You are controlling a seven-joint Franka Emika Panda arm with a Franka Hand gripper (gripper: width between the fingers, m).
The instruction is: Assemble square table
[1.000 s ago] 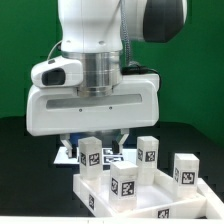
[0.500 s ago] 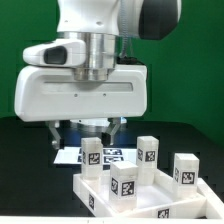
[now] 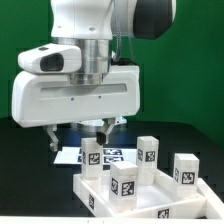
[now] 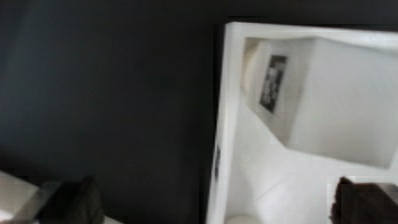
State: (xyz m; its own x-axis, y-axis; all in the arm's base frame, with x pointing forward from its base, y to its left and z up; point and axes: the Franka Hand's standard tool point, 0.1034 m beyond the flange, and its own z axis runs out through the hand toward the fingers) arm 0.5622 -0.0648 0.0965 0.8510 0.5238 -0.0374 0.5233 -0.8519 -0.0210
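The white square tabletop (image 3: 84, 184) with a raised rim lies at the front of the exterior view. Four short white legs stand inside it, each with a marker tag: one at the back left (image 3: 92, 153), one at the back (image 3: 148, 152), one on the right (image 3: 185, 169) and one at the front (image 3: 123, 182). My gripper (image 3: 80, 133) hangs open and empty above the tabletop's back left corner. In the wrist view the gripper (image 4: 222, 200) straddles the tabletop rim (image 4: 224, 120), with one tagged leg (image 4: 329, 90) inside the rim.
The marker board (image 3: 68, 156) lies flat on the black table behind the tabletop, under the gripper. A green wall stands behind the arm.
The gripper has risen and shifted toward the exterior view's left. Its fingers now show clear above the marker board. The back left leg has turned slightly; the tabletop and other legs have not moved.
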